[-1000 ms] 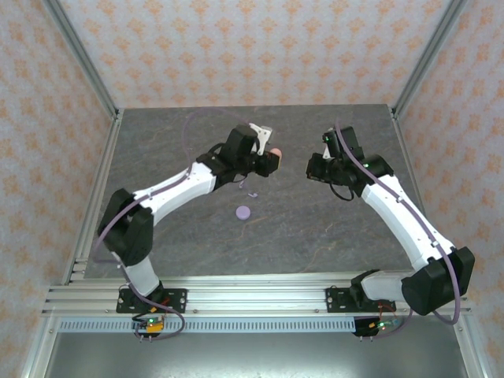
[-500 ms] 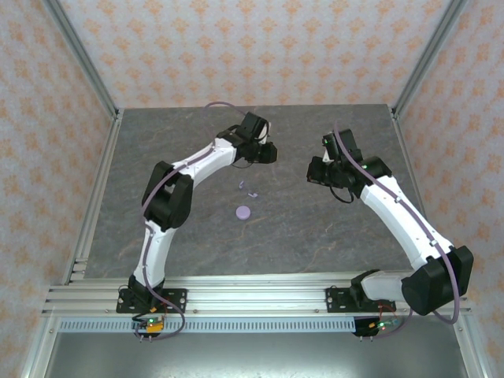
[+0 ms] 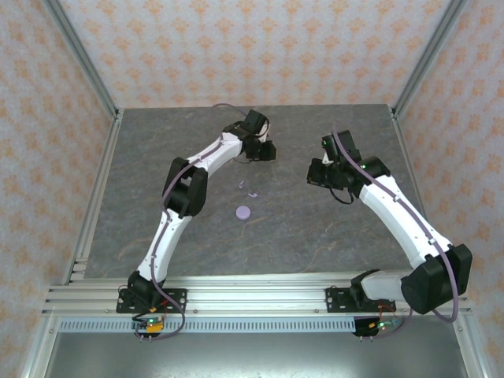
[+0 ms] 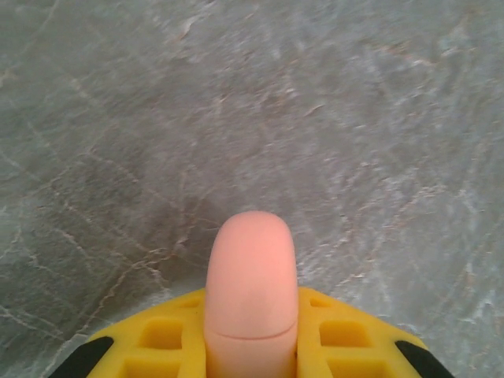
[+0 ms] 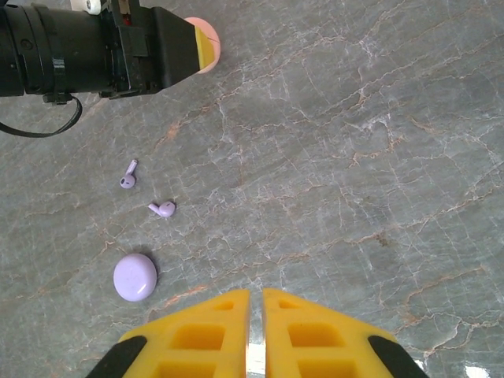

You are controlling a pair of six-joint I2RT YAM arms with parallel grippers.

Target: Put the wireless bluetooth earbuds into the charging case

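Grey veined table (image 5: 378, 157) — two lilac earbuds (image 5: 127, 179), one round lilac case (image 5: 135, 277)

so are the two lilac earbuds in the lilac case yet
No, both lilac earbuds lie on the table, apart from the round lilac case.

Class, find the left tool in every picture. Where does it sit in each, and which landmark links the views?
Top external: left tool, above centre, at the left arm's end.
Left wrist: bottom edge, yellow fingers clamping the pink case.
Right wrist: top left, black with a yellow tip.
Landmark: the pink case links the wrist views; the lilac case links the other two.
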